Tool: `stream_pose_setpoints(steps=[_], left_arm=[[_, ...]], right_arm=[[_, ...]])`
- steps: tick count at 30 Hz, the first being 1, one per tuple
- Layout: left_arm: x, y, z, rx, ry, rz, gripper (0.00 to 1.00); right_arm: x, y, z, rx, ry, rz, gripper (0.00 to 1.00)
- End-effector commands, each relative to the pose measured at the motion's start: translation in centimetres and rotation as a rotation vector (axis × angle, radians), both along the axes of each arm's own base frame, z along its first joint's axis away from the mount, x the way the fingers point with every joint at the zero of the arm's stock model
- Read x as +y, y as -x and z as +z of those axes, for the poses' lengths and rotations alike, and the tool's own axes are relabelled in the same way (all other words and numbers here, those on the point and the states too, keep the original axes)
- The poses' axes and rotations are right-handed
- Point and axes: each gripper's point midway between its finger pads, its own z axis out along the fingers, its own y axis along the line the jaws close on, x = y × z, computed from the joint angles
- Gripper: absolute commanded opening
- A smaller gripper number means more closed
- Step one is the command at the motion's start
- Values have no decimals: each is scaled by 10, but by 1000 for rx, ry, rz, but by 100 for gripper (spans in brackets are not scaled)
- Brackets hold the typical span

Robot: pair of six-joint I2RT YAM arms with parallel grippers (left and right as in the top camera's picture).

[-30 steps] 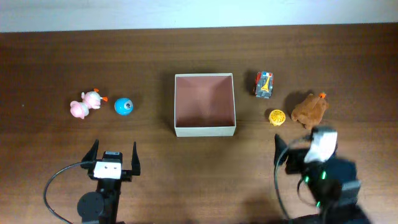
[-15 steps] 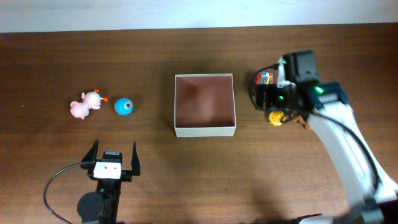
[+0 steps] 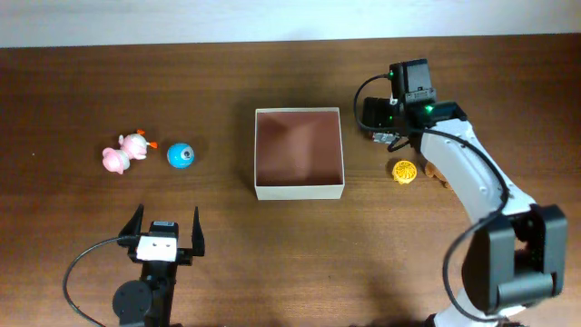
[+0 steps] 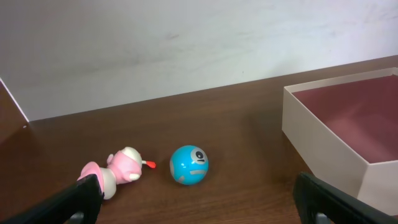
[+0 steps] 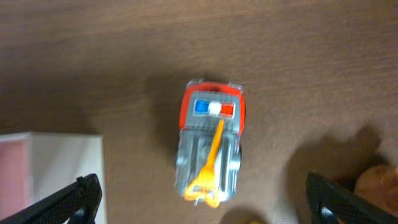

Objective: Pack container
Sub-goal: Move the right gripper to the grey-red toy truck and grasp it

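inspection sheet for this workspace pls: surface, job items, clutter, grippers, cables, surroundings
Surface: brown wooden table, no spills seen.
Job's things: container open and empty; pink toy and blue ball to its left; toy truck, yellow ball and brown plush to its right, all outside it.
Clutter: nothing seen.
Grippers: left gripper open, holding nothing, near the front edge; right gripper open above the toy truck, not gripping it.
Cables: black loops beside the left arm and right arm, clear of the toys.
Surroundings: plain white wall behind the table.
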Motion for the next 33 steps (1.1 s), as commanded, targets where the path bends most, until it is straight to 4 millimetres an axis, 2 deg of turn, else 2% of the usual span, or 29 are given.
stream_pose_setpoints(steps=[1,10,14,18,24,31,33], left_arm=[[0,0,-2,0,-12,0,100],[0,0,-2,0,-12,0,100],[0,0,-2,0,-12,0,100],[0,0,-2,0,-12,0,100],[0,0,-2,0,-12,0,100],[0,0,-2,0,-12,0,100],[0,0,-2,0,-12,0,100]], right_arm=[[-17,-16,-13,-8,40,-60,99],[-10,-31,-65,35,-5,-64,99],[-7,-36,-75,33,-18,-57,96],[-7,-37,-81,38,-18,-57,73],[-7,-36,-82,41,-16,-57,66],[-8,-32,-84,60,-13,-57,42],[-9,-31,-85,67,-7,-61,39]])
